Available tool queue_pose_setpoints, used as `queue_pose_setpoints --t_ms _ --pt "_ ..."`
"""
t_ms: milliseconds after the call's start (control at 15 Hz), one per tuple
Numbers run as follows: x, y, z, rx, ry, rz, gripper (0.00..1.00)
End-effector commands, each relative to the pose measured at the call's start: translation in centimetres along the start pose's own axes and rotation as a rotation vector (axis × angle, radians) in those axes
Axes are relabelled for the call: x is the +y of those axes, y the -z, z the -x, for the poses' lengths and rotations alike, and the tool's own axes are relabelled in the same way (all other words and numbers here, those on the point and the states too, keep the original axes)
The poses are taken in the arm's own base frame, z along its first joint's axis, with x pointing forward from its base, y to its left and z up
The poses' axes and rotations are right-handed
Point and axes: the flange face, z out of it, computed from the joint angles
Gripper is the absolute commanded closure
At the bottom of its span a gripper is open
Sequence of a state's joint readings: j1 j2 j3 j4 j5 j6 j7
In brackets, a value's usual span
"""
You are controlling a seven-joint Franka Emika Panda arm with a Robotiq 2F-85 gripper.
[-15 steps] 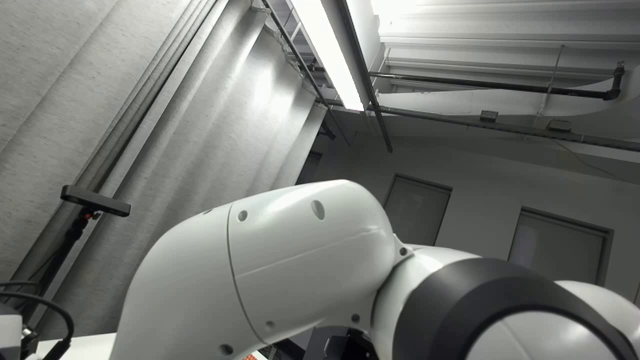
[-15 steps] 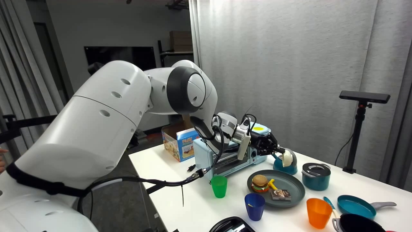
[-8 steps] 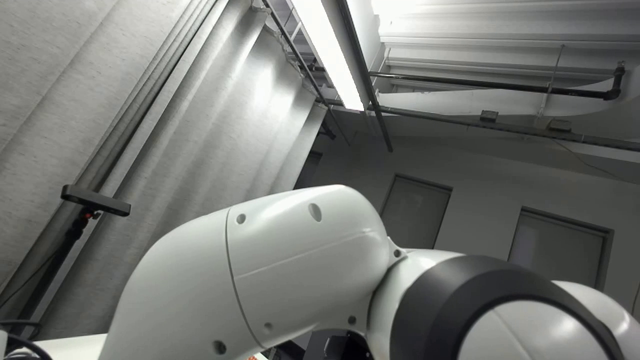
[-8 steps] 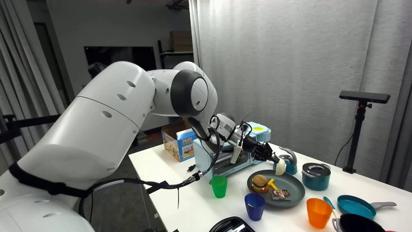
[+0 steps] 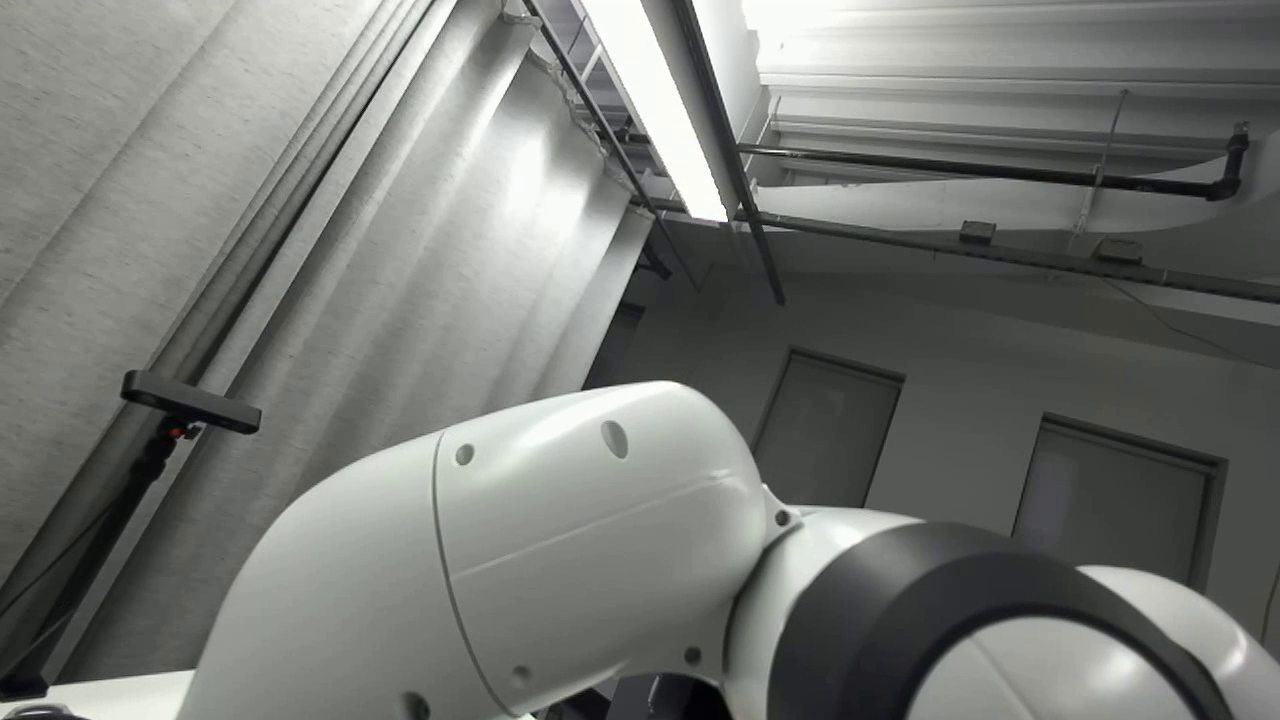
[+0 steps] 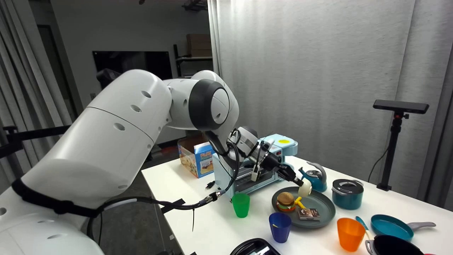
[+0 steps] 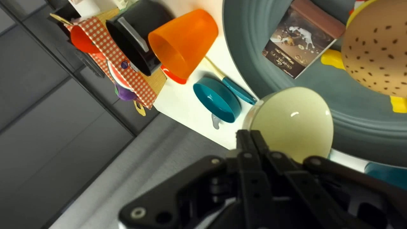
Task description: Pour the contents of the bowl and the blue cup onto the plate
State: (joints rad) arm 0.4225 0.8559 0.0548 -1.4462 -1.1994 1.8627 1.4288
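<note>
My gripper is shut on the rim of a cream bowl and holds it tilted above the far edge of the grey plate. In the wrist view the fingertips pinch the wall of the bowl; its visible inside is bare. On the plate lie a toy burger, yellow pieces and a chocolate box. The blue cup stands upright in front of the plate with something small and yellow inside; it is out of the wrist view.
A green cup and an orange cup stand near the plate. A kettle, a lidded pot and a teal pan are behind and right. A light blue toaster oven stands beside the arm. An exterior view shows only arm links.
My gripper has carried the bowl down and to the left, from in front of the kettle to above the plate's far edge. The bowl has turned. The items on the table have not moved.
</note>
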Motion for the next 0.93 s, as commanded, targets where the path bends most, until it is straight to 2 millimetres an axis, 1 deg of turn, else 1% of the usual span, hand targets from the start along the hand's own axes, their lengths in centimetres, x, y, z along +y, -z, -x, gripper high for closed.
queue_pose_setpoints --t_ms 0,467,533,600,867 --pt "0.1 0.0 0.0 0.000 -0.122 0.055 0.99" --pt "1.3 -0.1 0.2 0.029 -0.151 0.206 0.99" --pt "1.3 -0.1 0.2 0.024 -0.156 0.204 0.99" --pt "1.5 -0.2 0.4 0.008 -0.122 0.175 0.97" --pt "1.6 -0.2 0.4 0.009 -0.127 0.180 0.97"
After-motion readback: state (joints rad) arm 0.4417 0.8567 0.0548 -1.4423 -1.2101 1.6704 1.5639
